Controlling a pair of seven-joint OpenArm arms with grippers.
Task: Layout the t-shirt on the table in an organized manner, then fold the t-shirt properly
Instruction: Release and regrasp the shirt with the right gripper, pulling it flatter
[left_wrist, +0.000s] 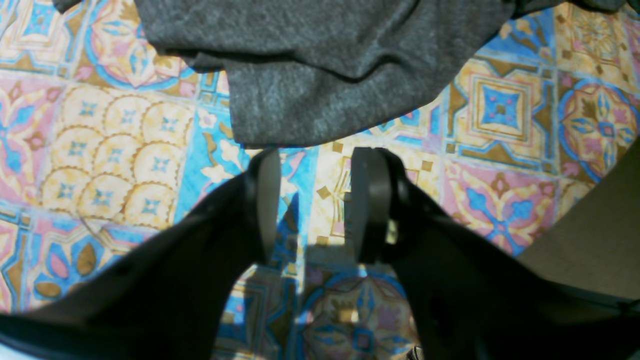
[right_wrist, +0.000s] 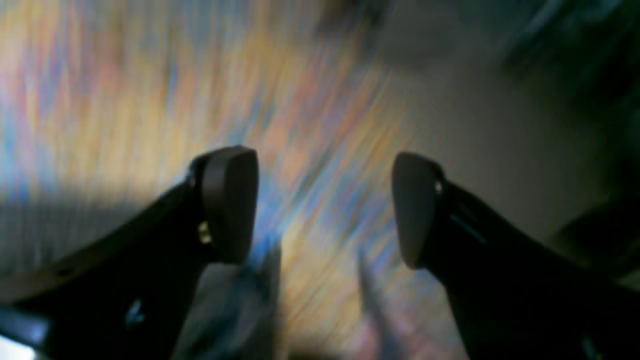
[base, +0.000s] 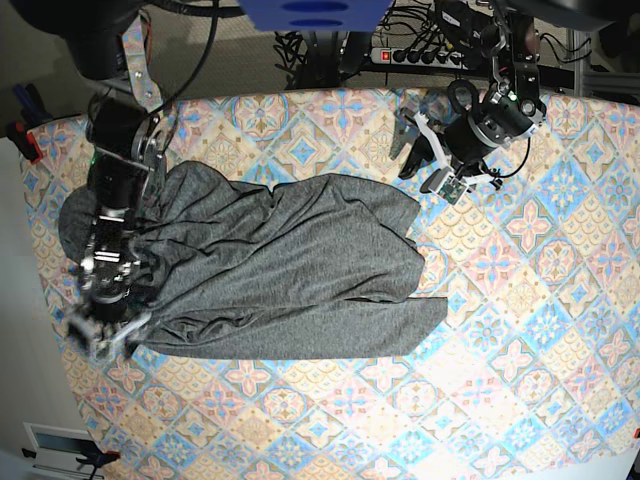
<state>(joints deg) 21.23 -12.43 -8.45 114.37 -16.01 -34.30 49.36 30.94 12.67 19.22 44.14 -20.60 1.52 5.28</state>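
The left claw (left_wrist: 312, 205) is seen parted, nothing held between its 2 pads, poised above the patterned worktop (left_wrist: 500, 150) just short of a t-shirt (left_wrist: 320, 65) edge. The right claw (right_wrist: 325, 205) is spread wide and empty; its surroundings are blurred. The t-shirt is spread rumpled across the worktop's middle, between both arms.

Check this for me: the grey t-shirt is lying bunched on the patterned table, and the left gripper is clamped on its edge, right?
Not quite. The t-shirt does lie bunched on the table, but the left gripper is not clamped on it. The left wrist view shows its jaws apart over bare tablecloth, just short of the shirt's edge, holding nothing.
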